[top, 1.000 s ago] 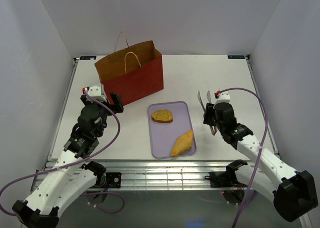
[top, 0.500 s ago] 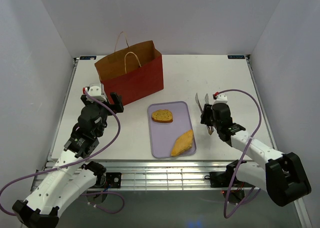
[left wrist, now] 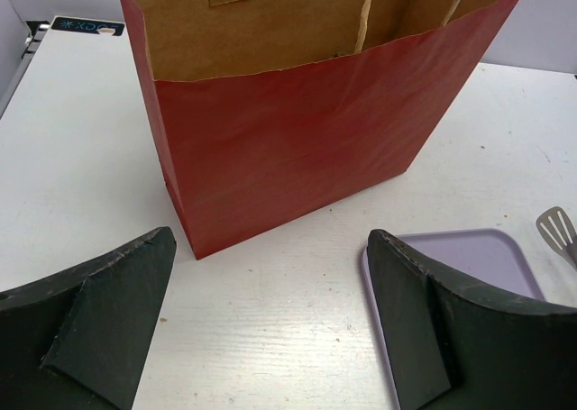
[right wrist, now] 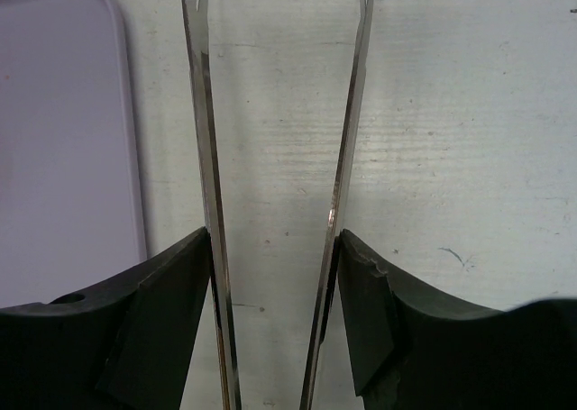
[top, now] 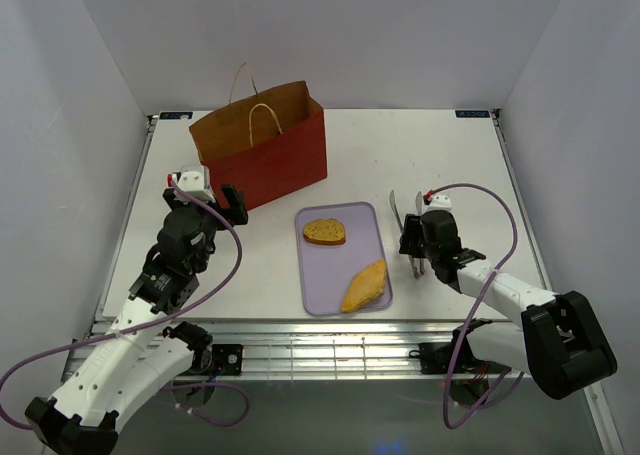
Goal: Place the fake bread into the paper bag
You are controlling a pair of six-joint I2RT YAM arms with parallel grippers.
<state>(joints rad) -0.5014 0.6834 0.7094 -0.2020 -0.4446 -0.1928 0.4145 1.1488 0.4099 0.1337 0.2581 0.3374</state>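
Your left fingers (left wrist: 99,320) stand spread wide and grasp nothing, hovering over the tabletop (top: 440,155) just in front of the paper bag (top: 262,160). That bag stands upright at the far left of the tabletop, red outside and brown inside, its mouth open and its two pale cord handles up. Your right fingers (right wrist: 162,329) are closed on the metal tongs (right wrist: 202,113): each finger presses against the outer side of one arm, and the two arms run forward from the wrist, parted, low over the tabletop just to the right of the lavender tray (top: 315,285). On that tray you have a fake bread toast slice (top: 324,232) toward the far end and a longer orange fake bread wedge (top: 365,285) toward the near right corner, the two lying apart. Both pieces sit outside the bag and clear of the tongs. Whether the bag holds anything, you cannot tell from these views
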